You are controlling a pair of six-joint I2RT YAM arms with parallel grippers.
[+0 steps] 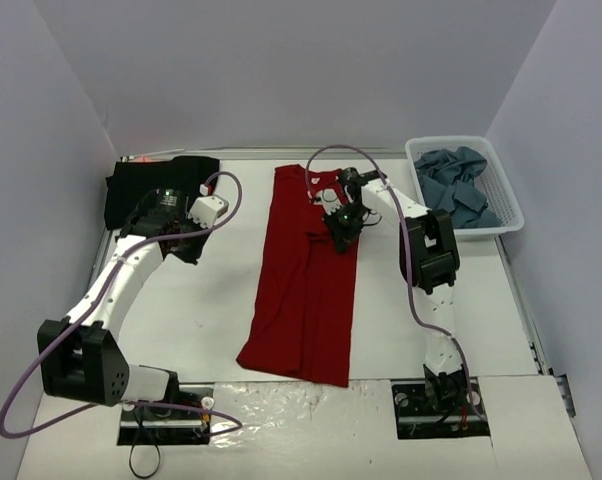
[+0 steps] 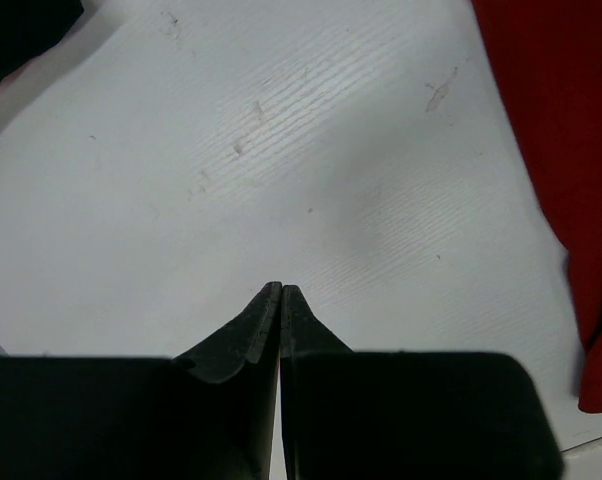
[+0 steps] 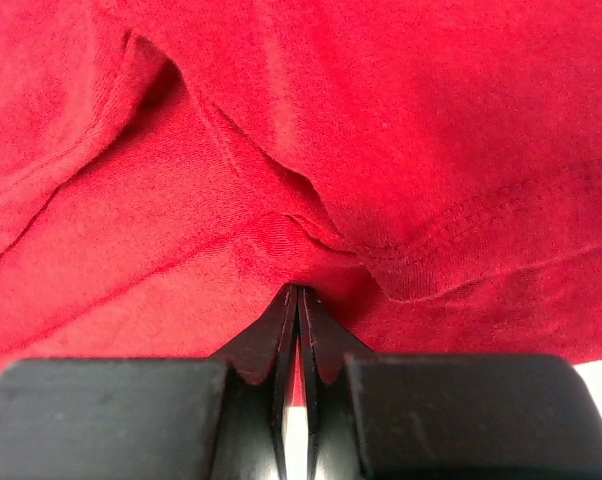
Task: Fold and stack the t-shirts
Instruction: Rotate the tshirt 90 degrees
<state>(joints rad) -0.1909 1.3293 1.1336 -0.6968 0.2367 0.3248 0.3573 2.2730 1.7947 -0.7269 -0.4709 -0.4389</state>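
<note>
**Red shirt half folded: crosswise fold comes next**

My right tool [image 3: 297, 290] has its jaws pressed together on a ridge of the dark red t-shirt [image 1: 301, 290]. The creases run into the tips, so I judge it is pinching cloth there, near the shirt's far end and right edge. The shirt lies directly under and ahead of that tool as a long narrow strip, which I take to mean the lengthwise fold is done. From the tool it stretches back toward my bases.

My left tool [image 2: 281, 288] is closed on nothing, poised above bare counter [image 2: 281, 150]. The red cloth is off to its right and the black t-shirt [image 1: 141, 180] is just beyond it on the left.

Next I expect to bring the far end toward the near hem. That calls for my left tool to open and take the opposite far corner, so both corners travel level. The slate blue-grey t-shirts [image 1: 456, 185] wait in the white lattice basket [image 1: 506, 200], off to the right of my right tool.
</note>
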